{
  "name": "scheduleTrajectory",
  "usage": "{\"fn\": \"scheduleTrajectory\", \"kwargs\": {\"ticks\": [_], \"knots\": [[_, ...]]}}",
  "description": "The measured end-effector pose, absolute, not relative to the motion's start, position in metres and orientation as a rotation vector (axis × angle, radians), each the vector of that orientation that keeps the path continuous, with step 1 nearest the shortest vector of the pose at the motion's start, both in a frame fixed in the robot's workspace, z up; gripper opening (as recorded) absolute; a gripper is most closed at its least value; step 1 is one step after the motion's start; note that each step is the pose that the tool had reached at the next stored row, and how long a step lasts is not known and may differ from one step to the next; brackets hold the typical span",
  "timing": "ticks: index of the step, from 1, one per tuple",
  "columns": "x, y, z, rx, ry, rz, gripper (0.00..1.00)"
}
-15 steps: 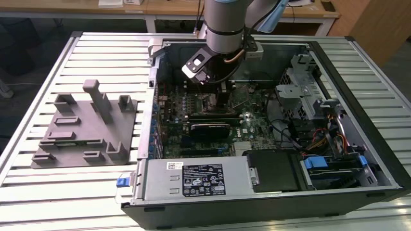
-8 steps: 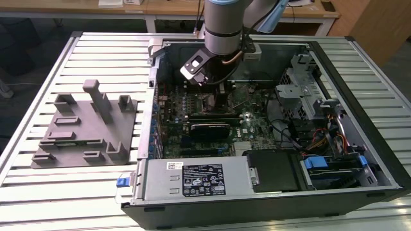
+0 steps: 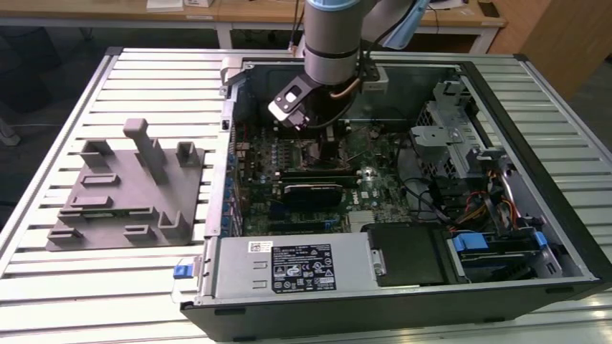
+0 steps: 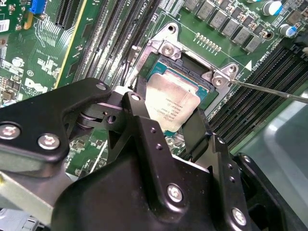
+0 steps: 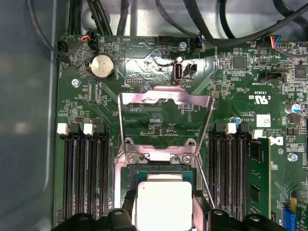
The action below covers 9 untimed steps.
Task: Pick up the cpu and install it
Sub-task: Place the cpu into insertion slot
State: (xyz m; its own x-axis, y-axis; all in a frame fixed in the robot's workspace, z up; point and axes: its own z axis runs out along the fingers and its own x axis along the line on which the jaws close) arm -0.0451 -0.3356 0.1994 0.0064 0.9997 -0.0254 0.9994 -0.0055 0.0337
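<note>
The cpu point(image 4: 171, 103), a thin square chip with a pale silver top, sits between my gripper's point(image 4: 168, 114) black fingers point(image 4: 139, 115), which are shut on its two sides. It hangs low over the open socket frame point(image 4: 166, 48) on the green motherboard, slightly tilted. In the first wrist view the cpu point(image 5: 163, 204) lies over the socket point(image 5: 126, 159), with my gripper point(image 5: 163, 214) around it and the metal load plate point(image 5: 166, 98) swung open. The thin lever point(image 4: 269, 90) stands off to one side. In the exterior view the arm reaches down into the computer case point(image 3: 478, 72), its gripper point(image 3: 320, 132) over the board.
A grey plastic fixture point(image 3: 125, 186) lies on the slatted table on the exterior view's left. Inside the case are a power supply point(image 3: 287, 265), a glossy black block point(image 3: 411, 254), drive cages and cables point(image 3: 459, 208). Memory slots and a memory stick point(image 5: 255, 173) flank the socket.
</note>
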Motion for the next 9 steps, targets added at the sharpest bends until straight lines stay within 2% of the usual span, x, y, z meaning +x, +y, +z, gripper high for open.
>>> {"fn": "scheduleTrajectory", "kwargs": {"ticks": [9], "knots": [[-0.0452,-0.3353,0.1967,2.199,2.185,0.009,0.54]]}}
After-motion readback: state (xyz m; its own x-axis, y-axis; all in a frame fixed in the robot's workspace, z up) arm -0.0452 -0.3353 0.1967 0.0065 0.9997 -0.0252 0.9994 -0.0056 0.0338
